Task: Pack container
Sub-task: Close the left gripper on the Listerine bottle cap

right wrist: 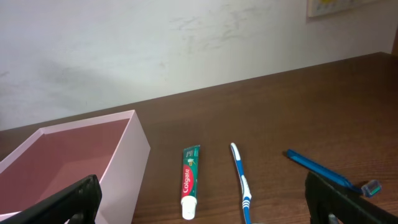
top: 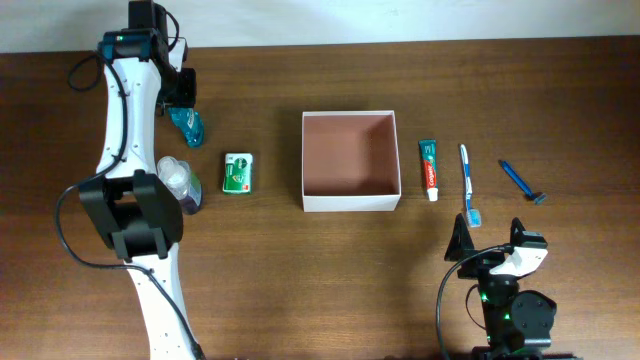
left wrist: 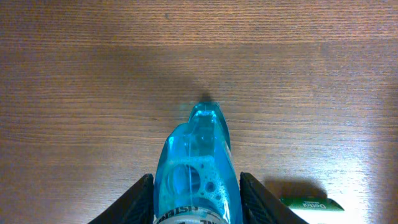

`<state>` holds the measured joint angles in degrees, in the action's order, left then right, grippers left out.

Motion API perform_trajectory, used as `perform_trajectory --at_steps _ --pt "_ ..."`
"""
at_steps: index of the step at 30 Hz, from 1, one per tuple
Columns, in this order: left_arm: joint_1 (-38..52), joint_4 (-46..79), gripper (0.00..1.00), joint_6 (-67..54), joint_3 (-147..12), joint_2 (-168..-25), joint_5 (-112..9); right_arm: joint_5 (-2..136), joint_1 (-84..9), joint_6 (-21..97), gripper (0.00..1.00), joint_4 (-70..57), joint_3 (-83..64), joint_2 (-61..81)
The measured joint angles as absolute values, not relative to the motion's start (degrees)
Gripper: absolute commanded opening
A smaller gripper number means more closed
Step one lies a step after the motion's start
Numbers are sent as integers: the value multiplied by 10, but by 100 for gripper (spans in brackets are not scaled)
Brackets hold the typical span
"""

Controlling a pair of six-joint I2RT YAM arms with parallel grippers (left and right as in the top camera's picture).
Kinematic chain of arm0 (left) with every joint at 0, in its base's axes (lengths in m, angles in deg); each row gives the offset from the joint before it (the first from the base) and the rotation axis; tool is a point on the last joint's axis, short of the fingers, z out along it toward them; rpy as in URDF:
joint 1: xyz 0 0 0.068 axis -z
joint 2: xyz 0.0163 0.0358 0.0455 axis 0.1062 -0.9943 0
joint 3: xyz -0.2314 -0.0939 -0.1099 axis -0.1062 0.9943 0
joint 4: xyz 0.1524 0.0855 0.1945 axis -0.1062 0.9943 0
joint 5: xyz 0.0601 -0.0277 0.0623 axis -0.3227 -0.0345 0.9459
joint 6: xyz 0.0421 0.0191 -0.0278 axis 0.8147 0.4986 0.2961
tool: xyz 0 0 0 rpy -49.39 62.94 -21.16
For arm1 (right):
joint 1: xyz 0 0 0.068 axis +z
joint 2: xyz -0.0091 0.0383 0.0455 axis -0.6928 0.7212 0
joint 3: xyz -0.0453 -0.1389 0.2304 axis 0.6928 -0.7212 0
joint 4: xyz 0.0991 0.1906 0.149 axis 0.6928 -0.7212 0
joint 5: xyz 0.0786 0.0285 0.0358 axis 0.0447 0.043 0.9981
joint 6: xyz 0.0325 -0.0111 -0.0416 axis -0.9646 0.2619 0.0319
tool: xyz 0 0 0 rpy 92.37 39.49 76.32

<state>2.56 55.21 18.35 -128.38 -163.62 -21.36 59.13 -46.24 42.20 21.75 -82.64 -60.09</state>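
The container [top: 350, 204], a square white-walled box with a reddish-brown inside, stands in the middle of the table with nothing in it; its near wall [right wrist: 127, 163] also shows in the right wrist view. At the far left a blue liquid bottle [top: 188, 126] is held above the wood. My left gripper [top: 186, 110] is shut on the bottle [left wrist: 198, 165], a finger pressed against each side [left wrist: 144, 198]. Near the front right edge my right gripper [top: 491, 240] hangs open, holding nothing.
A green soap box [top: 237, 173] lies left of the container, and a clear bottle [top: 178, 180] sits beside my left arm. On the container's right lie a toothpaste tube [top: 429, 168], a blue toothbrush [top: 467, 181] and a blue razor [top: 521, 180].
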Motion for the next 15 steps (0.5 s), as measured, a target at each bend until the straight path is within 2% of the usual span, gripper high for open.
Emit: perform_trajectory --at_steps 3,6,7,9,15 --pt "26 555 43 183 -1284 -1636 -214 591 -462 422 99 218 -826 -601" --pt "26 559 29 183 -1284 -1636 -214 591 -462 422 99 218 -826 -601" --pt "26 559 22 185 -1284 -1636 -214 591 -462 422 98 218 -826 -601" --pt "25 559 14 183 -1284 -1636 -214 591 -462 422 99 218 -826 -601" --pt "25 559 3 183 -1284 -1636 -214 591 -462 422 99 218 -826 -601"
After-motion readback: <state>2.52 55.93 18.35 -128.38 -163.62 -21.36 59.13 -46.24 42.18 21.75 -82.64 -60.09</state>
